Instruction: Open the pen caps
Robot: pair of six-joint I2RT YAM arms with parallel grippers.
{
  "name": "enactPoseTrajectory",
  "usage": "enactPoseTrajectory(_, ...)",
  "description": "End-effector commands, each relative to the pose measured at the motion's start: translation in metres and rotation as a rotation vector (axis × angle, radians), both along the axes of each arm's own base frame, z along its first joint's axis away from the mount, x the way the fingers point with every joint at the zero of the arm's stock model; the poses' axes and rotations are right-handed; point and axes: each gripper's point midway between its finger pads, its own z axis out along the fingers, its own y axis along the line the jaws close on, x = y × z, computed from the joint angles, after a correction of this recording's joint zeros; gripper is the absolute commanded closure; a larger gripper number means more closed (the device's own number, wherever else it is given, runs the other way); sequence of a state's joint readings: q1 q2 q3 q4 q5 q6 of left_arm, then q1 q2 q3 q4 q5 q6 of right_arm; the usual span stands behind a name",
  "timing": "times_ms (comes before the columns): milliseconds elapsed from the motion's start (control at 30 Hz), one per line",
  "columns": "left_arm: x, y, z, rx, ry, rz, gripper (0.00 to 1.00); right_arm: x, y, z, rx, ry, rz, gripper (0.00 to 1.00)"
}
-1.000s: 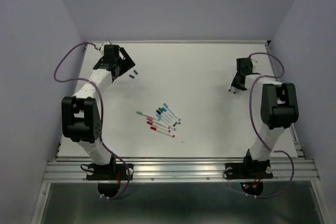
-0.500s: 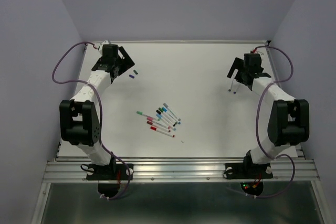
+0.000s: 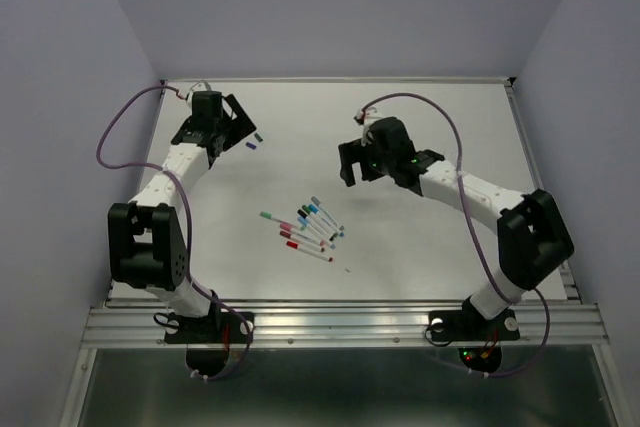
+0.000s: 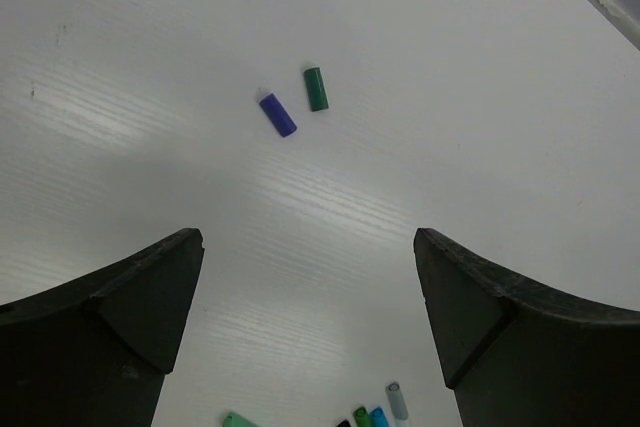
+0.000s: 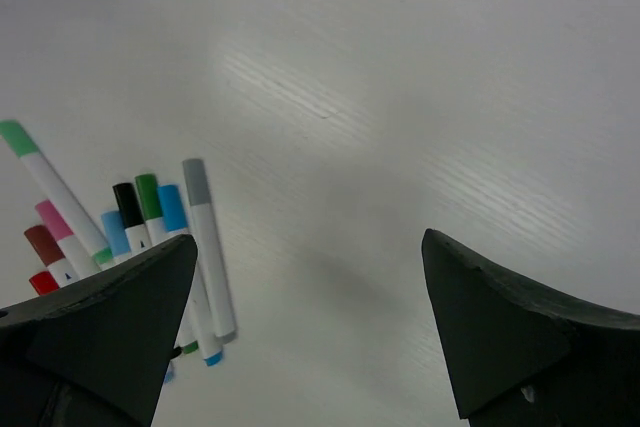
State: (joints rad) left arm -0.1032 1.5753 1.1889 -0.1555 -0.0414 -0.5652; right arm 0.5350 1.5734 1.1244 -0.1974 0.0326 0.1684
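The pens (image 3: pixel 305 227) are judged to be light, stiff and slippery: thin white barrels that will roll on the smooth desk (image 3: pixel 430 247) if nudged. Each is far slimmer than a tool, so a barrel is best taken near its middle by one tool. The pen caps (image 5: pixel 147 190), short hard plastic sleeves likely pressed on tight, should then be pinched squarely at the coloured end by the other tool and pulled straight along the barrel. So light a thing could be flicked away by a sideways pull. The pens are found lying in a loose overlapping fan at the middle of the desk, somewhat towards its near edge. Nine coloured capped ends are counted in the right wrist view: light green, pink, dark red, red, light blue, black, green, blue and grey. More may be hidden behind the finger, and the overhead view is too small for the count to be settled. Two caps are seen off their pens, a loose blue cap (image 4: pixel 278 114) and a loose green cap (image 4: pixel 316 89), lying just beside each other towards the far left of the desk. The left tool (image 4: pixel 308 247) is held wide open near them with nothing in it. The right tool (image 5: pixel 308 245) is likewise spread wide and empty, poised over bare desk near the far side of the fan.
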Motion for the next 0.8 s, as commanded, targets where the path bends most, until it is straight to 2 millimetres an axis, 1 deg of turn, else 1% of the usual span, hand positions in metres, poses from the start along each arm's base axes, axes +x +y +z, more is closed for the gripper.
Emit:
enactPoseTrajectory(0, -0.006, 0.002, 0.017, 0.004, -0.058, -0.004, 0.01, -0.01, 0.051, -0.02, -0.072, 0.025, 0.17, 0.0)
enactPoseTrajectory(33, -0.007, 0.002, 0.017, 0.004, -0.058, -0.006, 0.01, -0.012, 0.055, -0.026, -0.091, 0.038, 0.173, 0.0)
enactPoseTrajectory(67, -0.008, 0.002, 0.017, 0.006, -0.058, -0.007, 0.01, -0.017, 0.063, -0.031, -0.107, 0.042, 0.191, 0.0)
enactPoseTrajectory(100, -0.01, 0.002, 0.017, 0.006, -0.058, -0.007, 0.01, -0.015, 0.068, -0.031, -0.121, 0.035, 0.194, 0.0)
enactPoseTrajectory(133, -0.01, 0.002, 0.018, 0.005, -0.063, -0.007, 0.01, -0.017, 0.072, -0.04, -0.141, 0.053, 0.202, 0.0)
enactPoseTrajectory(167, -0.011, 0.002, 0.017, 0.006, -0.061, -0.009, 0.01, -0.025, 0.082, -0.043, -0.149, 0.057, 0.235, 0.0)
enactPoseTrajectory(200, -0.011, 0.001, 0.016, 0.005, -0.06, -0.011, 0.01, -0.026, 0.084, -0.044, -0.165, 0.052, 0.243, 0.0)
enactPoseTrajectory(233, -0.012, 0.002, 0.016, 0.005, -0.06, -0.01, 0.01, -0.025, 0.084, -0.05, -0.177, 0.059, 0.239, 0.0)
enactPoseTrajectory(300, -0.012, 0.002, 0.015, 0.005, -0.057, -0.01, 0.01, -0.03, 0.089, -0.056, -0.205, 0.061, 0.256, 0.0)
enactPoseTrajectory(333, -0.012, 0.002, 0.015, 0.006, -0.058, -0.011, 0.01, -0.029, 0.089, -0.057, -0.209, 0.062, 0.256, 0.0)
enactPoseTrajectory(367, -0.013, 0.002, 0.014, 0.005, -0.057, -0.013, 0.01, -0.031, 0.088, -0.062, -0.223, 0.076, 0.263, 0.0)
enactPoseTrajectory(400, -0.013, 0.002, 0.014, 0.006, -0.057, -0.012, 0.01, -0.031, 0.088, -0.063, -0.226, 0.078, 0.262, 0.0)
enactPoseTrajectory(500, -0.013, 0.002, 0.013, 0.005, -0.058, -0.012, 0.01, -0.039, 0.095, -0.067, -0.226, 0.088, 0.294, 0.0)
enactPoseTrajectory(567, -0.013, 0.002, 0.013, 0.006, -0.056, -0.014, 0.01, -0.039, 0.096, -0.07, -0.229, 0.093, 0.3, 0.0)
enactPoseTrajectory(600, -0.013, 0.002, 0.012, 0.005, -0.055, -0.015, 0.01, -0.042, 0.098, -0.075, -0.239, 0.101, 0.304, 0.0)
enactPoseTrajectory(767, -0.014, 0.001, 0.012, 0.002, -0.058, -0.014, 0.01, -0.038, 0.093, -0.085, -0.278, 0.113, 0.279, 0.0)
